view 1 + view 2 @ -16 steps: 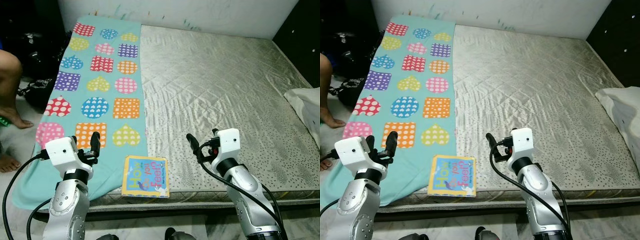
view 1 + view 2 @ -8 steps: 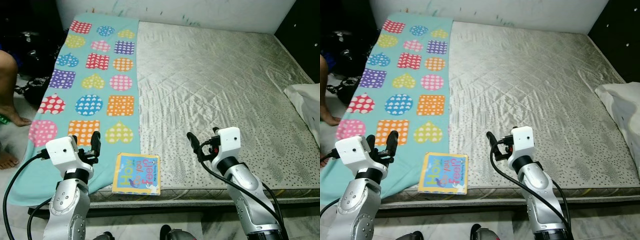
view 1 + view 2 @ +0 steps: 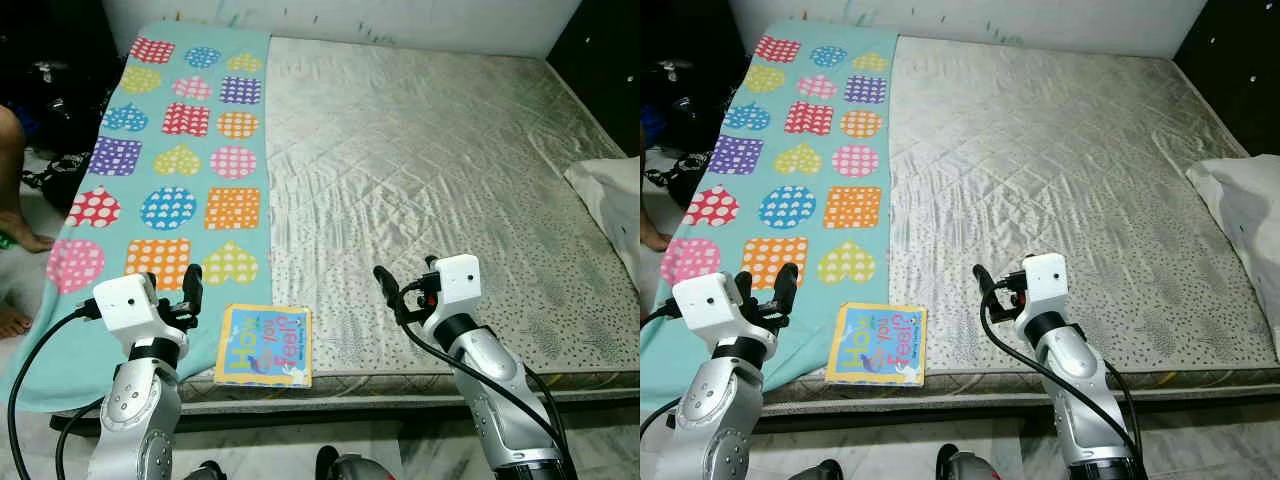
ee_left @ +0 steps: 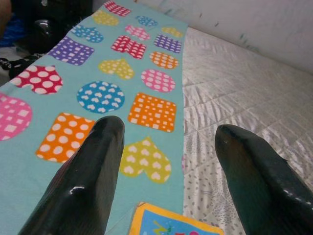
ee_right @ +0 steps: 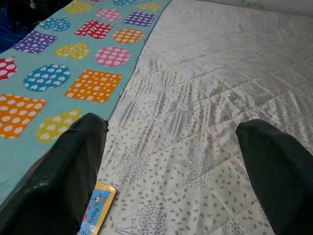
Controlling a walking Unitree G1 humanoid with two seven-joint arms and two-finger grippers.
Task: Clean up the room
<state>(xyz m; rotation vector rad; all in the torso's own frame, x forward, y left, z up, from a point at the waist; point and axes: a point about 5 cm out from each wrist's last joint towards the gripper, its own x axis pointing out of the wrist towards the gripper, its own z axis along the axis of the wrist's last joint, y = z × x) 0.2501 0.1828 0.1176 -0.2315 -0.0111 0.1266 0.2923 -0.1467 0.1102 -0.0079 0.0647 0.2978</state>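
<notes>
A children's picture book (image 3: 265,346) lies flat at the front edge of the mattress (image 3: 430,170), partly on a teal blanket (image 3: 180,150) printed with dotted hearts, circles and squares. My left gripper (image 3: 172,285) hovers open just left of the book, over the blanket's front end. In the left wrist view its fingers (image 4: 83,181) frame the blanket, with the book's top edge (image 4: 171,225) low between them. My right gripper (image 3: 408,278) hangs open to the right of the book, over bare mattress. The book's corner (image 5: 98,208) lies beside one finger in the right wrist view.
A white pillow or bundled cloth (image 3: 610,200) lies at the mattress's right edge. A person's leg and foot (image 3: 12,180) stand on the floor at the left, near dark bags (image 3: 60,90). A white wall runs behind the bed.
The whole picture has shifted, so the camera has moved; the book now sits further left in view. Both grippers hold the same open pose.
</notes>
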